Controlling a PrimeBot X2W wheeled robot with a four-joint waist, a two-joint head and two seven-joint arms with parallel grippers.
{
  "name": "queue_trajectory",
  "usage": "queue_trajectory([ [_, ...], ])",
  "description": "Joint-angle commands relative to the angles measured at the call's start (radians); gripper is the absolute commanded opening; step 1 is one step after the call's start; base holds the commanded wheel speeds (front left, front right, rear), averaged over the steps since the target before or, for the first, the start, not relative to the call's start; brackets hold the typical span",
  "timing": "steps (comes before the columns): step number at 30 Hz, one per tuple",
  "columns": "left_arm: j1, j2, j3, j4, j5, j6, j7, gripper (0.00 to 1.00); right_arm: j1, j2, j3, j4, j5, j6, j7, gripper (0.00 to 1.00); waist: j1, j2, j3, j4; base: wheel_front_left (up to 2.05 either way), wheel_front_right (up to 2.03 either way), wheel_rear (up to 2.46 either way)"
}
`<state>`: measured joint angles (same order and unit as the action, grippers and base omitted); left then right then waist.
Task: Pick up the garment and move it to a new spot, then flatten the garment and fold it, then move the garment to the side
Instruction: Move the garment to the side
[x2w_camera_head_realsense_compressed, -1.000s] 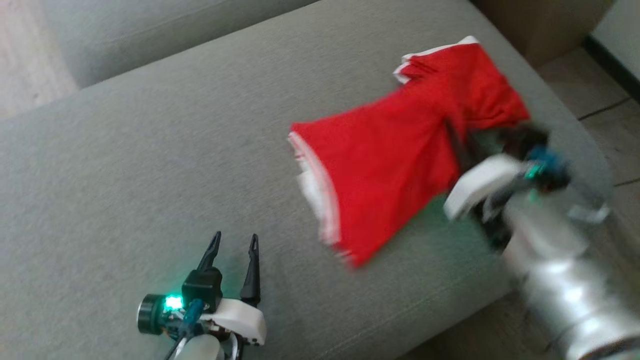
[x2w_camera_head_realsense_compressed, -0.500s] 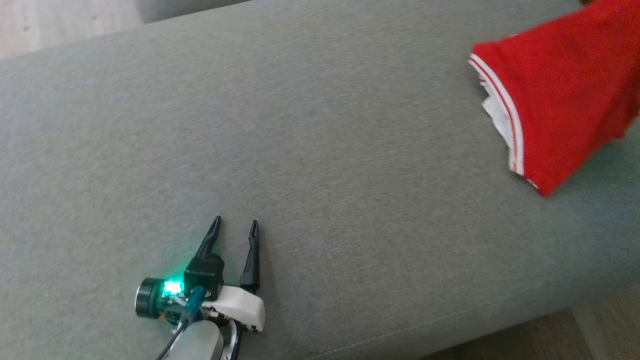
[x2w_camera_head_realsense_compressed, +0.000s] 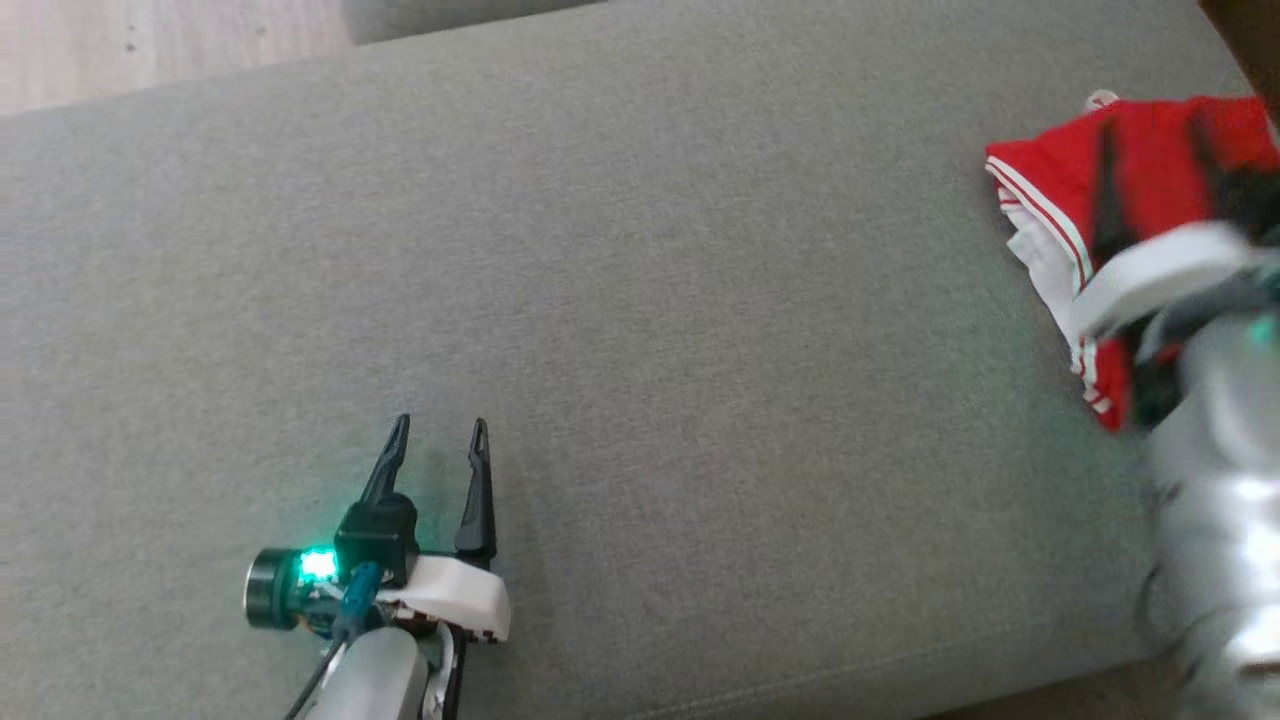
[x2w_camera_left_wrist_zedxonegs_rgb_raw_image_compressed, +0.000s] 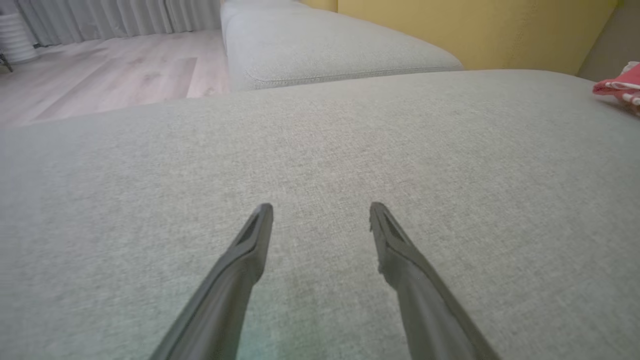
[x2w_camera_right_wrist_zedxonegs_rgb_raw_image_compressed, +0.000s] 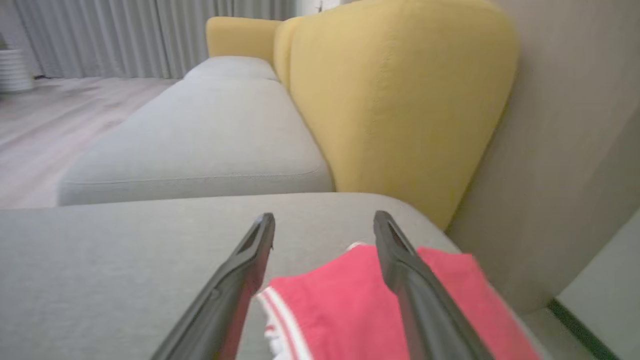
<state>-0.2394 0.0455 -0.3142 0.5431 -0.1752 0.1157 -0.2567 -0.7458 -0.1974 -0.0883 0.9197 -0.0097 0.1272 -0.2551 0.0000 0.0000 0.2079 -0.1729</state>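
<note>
The garment (x2w_camera_head_realsense_compressed: 1050, 190), red with white-striped trim, lies folded at the right end of the grey sofa cushion (x2w_camera_head_realsense_compressed: 700, 300). My right gripper (x2w_camera_head_realsense_compressed: 1150, 120) hovers just over it, open, fingers spread and nothing between them. In the right wrist view the garment (x2w_camera_right_wrist_zedxonegs_rgb_raw_image_compressed: 345, 310) sits below and between the spread fingers of the right gripper (x2w_camera_right_wrist_zedxonegs_rgb_raw_image_compressed: 322, 217). My left gripper (x2w_camera_head_realsense_compressed: 440, 425) rests open over bare cushion at the lower left, far from the cloth. The left wrist view shows the left gripper (x2w_camera_left_wrist_zedxonegs_rgb_raw_image_compressed: 320, 207) open and the garment (x2w_camera_left_wrist_zedxonegs_rgb_raw_image_compressed: 622, 87) at the far right edge.
A yellow backrest (x2w_camera_right_wrist_zedxonegs_rgb_raw_image_compressed: 400, 100) and a grey-brown wall stand just beyond the garment. A second grey seat (x2w_camera_left_wrist_zedxonegs_rgb_raw_image_compressed: 325, 45) adjoins the far side. Wooden floor (x2w_camera_head_realsense_compressed: 150, 40) lies beyond the cushion's far left edge. The cushion's near edge runs along the bottom of the head view.
My right gripper has opened and let go of the garment, which now lies on the cushion under it. The head camera has shifted. The left gripper stays open.
</note>
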Motion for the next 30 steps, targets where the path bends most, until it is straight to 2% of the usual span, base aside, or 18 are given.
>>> queue_trajectory([
  [1, -0.001, 0.005, 0.044, -0.035, -0.001, 0.010, -0.005, 1.00, 0.038, 0.034, 0.008, -0.072, 0.003, 0.003, -0.007, 1.00, 0.0000, 0.0000, -0.019, 0.021, 0.00, 0.00, 0.00],
  [6, 0.023, 0.005, 0.065, -0.047, -0.006, 0.027, -0.005, 1.00, 0.207, 0.114, 0.010, -0.187, 0.030, 0.003, -0.007, 1.00, 0.0000, 0.0000, -0.054, 0.075, 0.00, 0.00, 0.00],
  [11, 0.042, 0.005, 0.090, -0.055, -0.003, 0.035, -0.005, 1.00, 0.326, 0.141, -0.005, -0.258, 0.057, 0.003, -0.007, 1.00, 0.0000, 0.0000, -0.081, 0.117, 0.00, 0.00, 0.00],
  [14, 0.057, 0.005, 0.111, -0.060, 0.007, 0.034, -0.005, 1.00, 0.387, 0.146, -0.004, -0.294, 0.098, 0.003, -0.007, 1.00, 0.0000, 0.0000, -0.100, 0.144, 0.00, 0.00, 0.00],
  [19, 0.075, 0.005, 0.141, -0.063, 0.018, 0.035, -0.005, 1.00, 0.450, 0.147, 0.056, -0.337, 0.180, 0.003, -0.007, 1.00, 0.0000, 0.0000, -0.124, 0.181, 0.00, 0.00, 0.00],
  [30, 0.114, 0.005, 0.201, -0.074, 0.021, 0.029, -0.005, 1.00, 0.498, 0.147, 0.122, -0.378, 0.223, 0.003, -0.007, 1.00, 0.0000, 0.0000, -0.172, 0.205, 0.00, 0.00, 0.00],
])
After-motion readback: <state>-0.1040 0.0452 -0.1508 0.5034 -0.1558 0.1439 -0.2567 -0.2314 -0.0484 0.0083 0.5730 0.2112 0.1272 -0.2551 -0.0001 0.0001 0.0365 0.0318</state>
